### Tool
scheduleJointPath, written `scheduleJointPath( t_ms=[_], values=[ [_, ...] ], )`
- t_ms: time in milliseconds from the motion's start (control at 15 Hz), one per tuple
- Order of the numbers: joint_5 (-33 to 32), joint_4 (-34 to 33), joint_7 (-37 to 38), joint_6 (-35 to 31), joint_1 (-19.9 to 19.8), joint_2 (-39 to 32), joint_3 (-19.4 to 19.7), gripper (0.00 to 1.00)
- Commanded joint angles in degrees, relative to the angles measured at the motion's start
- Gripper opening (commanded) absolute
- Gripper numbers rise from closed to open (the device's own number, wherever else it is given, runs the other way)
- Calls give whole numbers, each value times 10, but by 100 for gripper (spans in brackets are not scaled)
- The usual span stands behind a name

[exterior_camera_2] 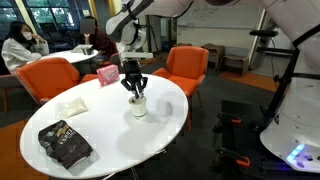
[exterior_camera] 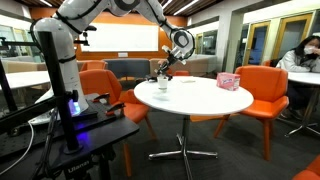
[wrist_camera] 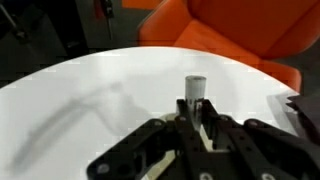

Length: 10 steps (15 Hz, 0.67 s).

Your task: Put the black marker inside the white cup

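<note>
Directly above the white cup, the gripper has its jaws pinched narrow on what looks like the black marker. The marker is probably light, stiff and slick, so a mid-barrel pinch suits it.

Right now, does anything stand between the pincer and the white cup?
Nothing visible does. The pincer hangs close above the white cup; the pink box and the dark bag sit well apart on the table.

office lounge: orange chairs, whiteboard
</note>
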<state>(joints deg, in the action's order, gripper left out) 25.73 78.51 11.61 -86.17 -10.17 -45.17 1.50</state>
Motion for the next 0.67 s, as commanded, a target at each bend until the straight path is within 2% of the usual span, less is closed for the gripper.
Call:
scheduleJointPath(
  t_ms=[0,267,333,467,600],
  values=[
    [39,-25,30,27,-10,-18,1,5],
    [52,-26,65,27,-13,-24,8,5],
    [53,-26,74,27,-13,-25,9,45],
    [52,-25,81,26,-13,-23,9,51],
    [42,-15,62,11,-7,-12,9,66]
  ],
)
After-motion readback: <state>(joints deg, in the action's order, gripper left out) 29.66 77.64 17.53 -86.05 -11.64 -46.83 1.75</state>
